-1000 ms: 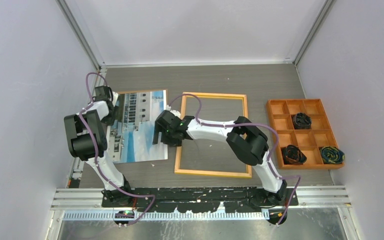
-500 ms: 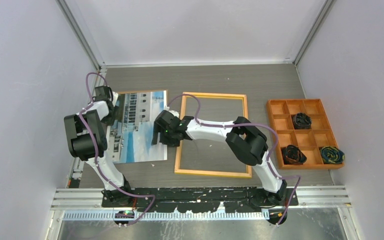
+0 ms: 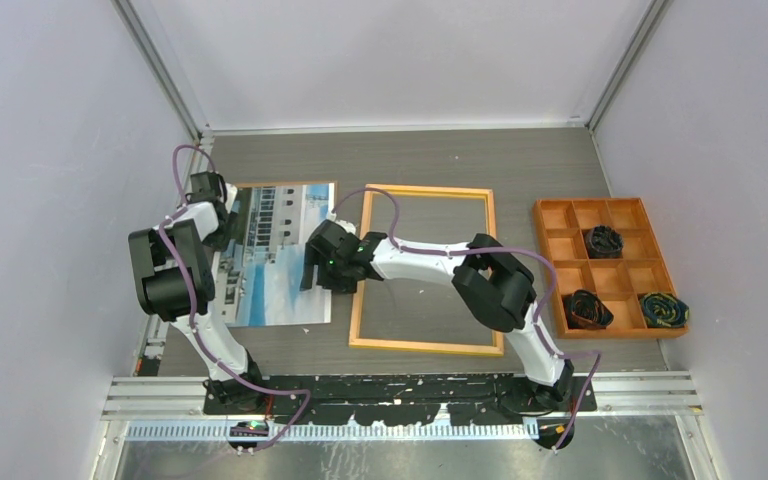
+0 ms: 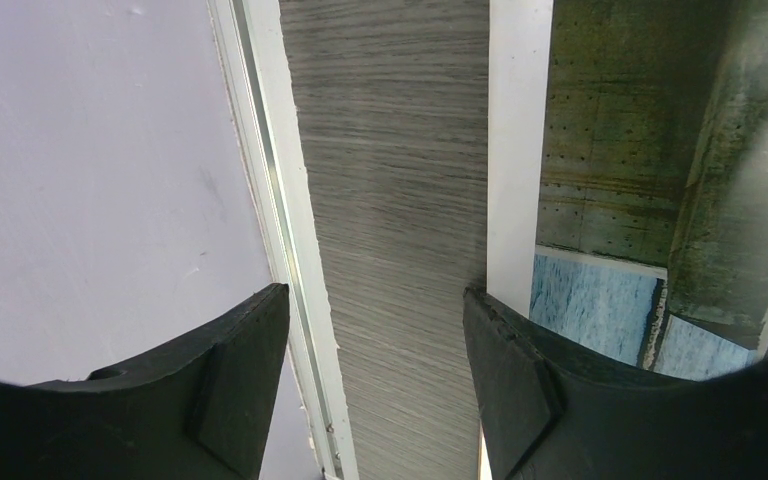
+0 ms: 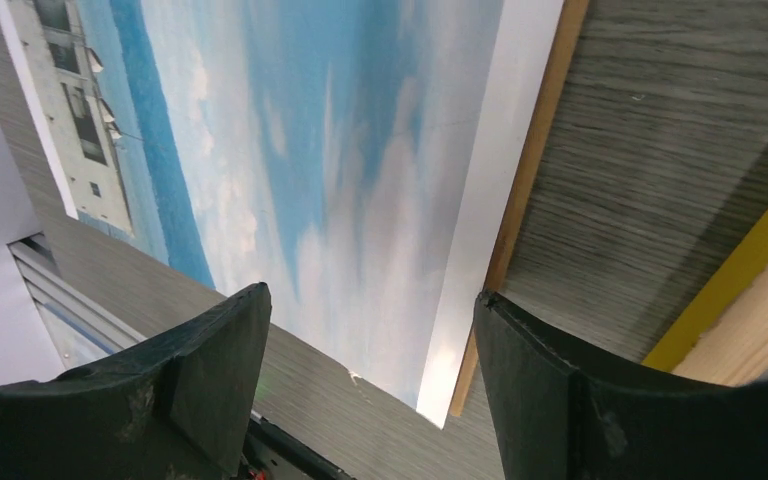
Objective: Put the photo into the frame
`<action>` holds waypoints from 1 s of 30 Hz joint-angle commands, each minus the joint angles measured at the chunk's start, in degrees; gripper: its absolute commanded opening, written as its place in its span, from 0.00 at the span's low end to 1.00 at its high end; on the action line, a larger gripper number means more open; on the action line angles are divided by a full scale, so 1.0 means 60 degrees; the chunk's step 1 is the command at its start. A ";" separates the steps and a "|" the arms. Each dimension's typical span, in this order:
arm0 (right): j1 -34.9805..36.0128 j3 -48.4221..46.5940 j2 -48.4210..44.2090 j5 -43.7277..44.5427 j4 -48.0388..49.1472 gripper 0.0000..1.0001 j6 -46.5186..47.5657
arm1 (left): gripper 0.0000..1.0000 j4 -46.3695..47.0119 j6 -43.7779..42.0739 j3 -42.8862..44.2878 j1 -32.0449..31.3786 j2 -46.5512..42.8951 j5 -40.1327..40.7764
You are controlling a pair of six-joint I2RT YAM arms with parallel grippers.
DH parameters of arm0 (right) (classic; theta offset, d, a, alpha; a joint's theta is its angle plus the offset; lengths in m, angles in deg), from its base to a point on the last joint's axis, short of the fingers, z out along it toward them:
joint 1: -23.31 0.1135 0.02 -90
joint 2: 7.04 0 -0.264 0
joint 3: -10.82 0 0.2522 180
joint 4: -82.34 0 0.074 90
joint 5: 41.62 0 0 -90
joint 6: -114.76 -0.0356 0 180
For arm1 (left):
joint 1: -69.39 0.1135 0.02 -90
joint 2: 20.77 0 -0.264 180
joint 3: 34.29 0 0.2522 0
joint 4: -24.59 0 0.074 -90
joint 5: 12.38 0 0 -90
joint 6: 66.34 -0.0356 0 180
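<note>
A: Photo (image 3: 275, 260), location?
B: Face up under the right gripper (image 5: 370, 310), fingers spread astride its edge, grasping nothing.
A: Frame (image 3: 425, 346)?
B: Flat, just right of that gripper.
A: Left gripper (image 4: 375, 300)?
B: Spread, unladen, beside the photo's border.

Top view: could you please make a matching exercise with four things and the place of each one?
1 photo
2 frame
3 orange tray
4 right hand

a at the table's right side
b above the photo's edge nearest the frame
c left of the frame, picture side up
d in the middle, lying flat

Pairs: 1-c; 2-d; 3-a; 4-b
</note>
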 commanded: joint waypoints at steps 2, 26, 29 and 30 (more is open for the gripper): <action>0.0075 -0.0592 -0.0832 -0.0002 0.0244 0.78 0.0074 | 0.67 -0.0274 0.0037 -0.0403 -0.0091 0.0162 -0.0445; -0.0597 0.2669 -0.1256 -0.2038 0.6316 0.78 -0.3680 | 0.67 -0.0214 -0.0064 -0.0460 -0.0088 0.0166 -0.0414; -0.0567 0.3023 -0.1196 -0.2098 0.6395 0.78 -0.3990 | 0.66 -0.0217 -0.0107 -0.0455 -0.0079 0.0182 -0.0403; -0.0515 0.3124 -0.1208 -0.2097 0.6279 0.77 -0.4001 | 0.66 -0.0221 -0.0131 -0.0450 -0.0089 0.0195 -0.0381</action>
